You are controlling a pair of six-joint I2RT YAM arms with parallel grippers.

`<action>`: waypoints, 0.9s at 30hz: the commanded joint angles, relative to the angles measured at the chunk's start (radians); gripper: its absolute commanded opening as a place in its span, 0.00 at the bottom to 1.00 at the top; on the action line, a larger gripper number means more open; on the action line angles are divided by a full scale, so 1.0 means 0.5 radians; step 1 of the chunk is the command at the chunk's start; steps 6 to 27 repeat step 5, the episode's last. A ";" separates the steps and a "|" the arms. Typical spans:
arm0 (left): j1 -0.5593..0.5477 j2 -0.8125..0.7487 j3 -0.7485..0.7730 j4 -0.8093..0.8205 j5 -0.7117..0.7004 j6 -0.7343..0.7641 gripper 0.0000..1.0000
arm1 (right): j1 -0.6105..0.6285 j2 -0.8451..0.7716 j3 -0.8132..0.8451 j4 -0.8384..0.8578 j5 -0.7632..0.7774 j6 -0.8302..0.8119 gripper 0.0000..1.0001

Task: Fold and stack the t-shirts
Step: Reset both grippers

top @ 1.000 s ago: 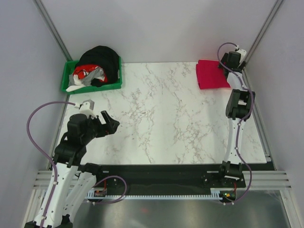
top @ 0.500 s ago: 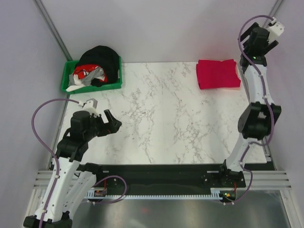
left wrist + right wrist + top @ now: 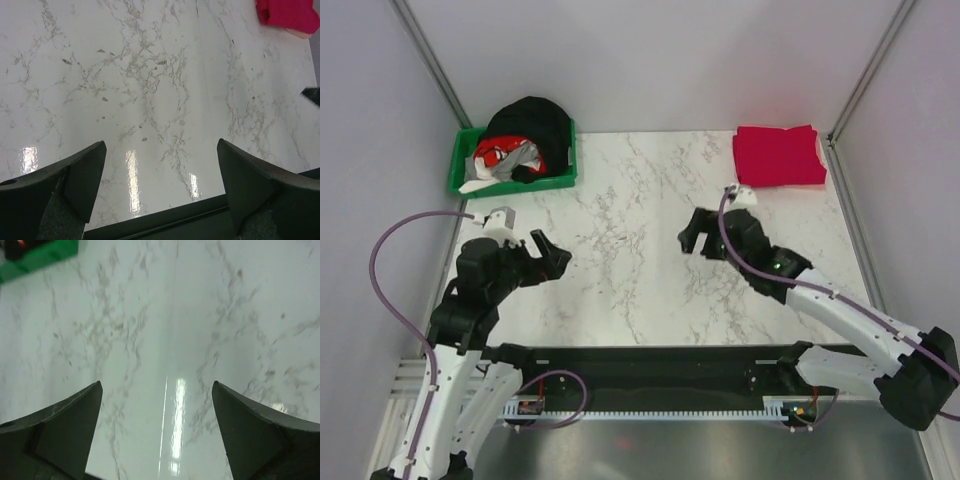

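A folded crimson red t-shirt (image 3: 778, 156) lies at the table's far right corner. In the left wrist view the red shirt (image 3: 287, 14) shows at the top right with a sliver of pale pink cloth (image 3: 300, 34) under its edge. My left gripper (image 3: 552, 259) is open and empty over the left side of the table (image 3: 159, 150). My right gripper (image 3: 694, 238) is open and empty over the middle of the table, pointing left, well short of the red shirt (image 3: 156, 390).
A green plastic bin (image 3: 560, 178) at the far left corner holds a heap of black, red and white cloth (image 3: 525, 135). A corner of the bin shows in the right wrist view (image 3: 37, 259). Metal frame posts stand at both far corners.
My right arm has swung up from the red shirt to above the table's middle, its gripper now pointing left. My left arm has barely moved.
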 commanded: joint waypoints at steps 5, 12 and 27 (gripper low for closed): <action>-0.004 -0.076 0.124 0.050 -0.146 0.105 1.00 | 0.521 -0.146 -0.212 -0.221 0.148 0.312 0.98; -0.004 -0.076 0.124 0.050 -0.146 0.105 1.00 | 0.521 -0.146 -0.212 -0.221 0.148 0.312 0.98; -0.004 -0.076 0.124 0.050 -0.146 0.105 1.00 | 0.521 -0.146 -0.212 -0.221 0.148 0.312 0.98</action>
